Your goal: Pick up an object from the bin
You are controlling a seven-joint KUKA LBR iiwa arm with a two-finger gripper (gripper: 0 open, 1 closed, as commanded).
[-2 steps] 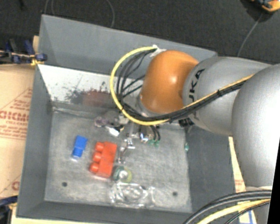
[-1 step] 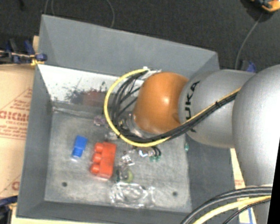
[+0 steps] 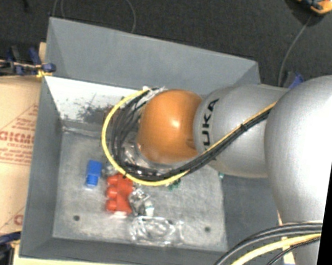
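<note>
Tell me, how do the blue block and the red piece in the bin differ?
The blue block is smaller than the red piece. The blue block looks boxy; the red piece is lumpy and irregular. The blue block lies apart to the left; the red piece lies beside a silvery bit, just below the arm. Both rest on the bin floor.

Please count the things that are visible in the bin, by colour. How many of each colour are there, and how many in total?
Blue: 1, a small block
Red: 1, a lumpy piece, possibly several parts joined
Clear: 1, a crumpled plastic thing
Green: 1, a small bit, partly hidden
Silvery: 1, a bit beside the red piece
Total: 5 visible
</note>
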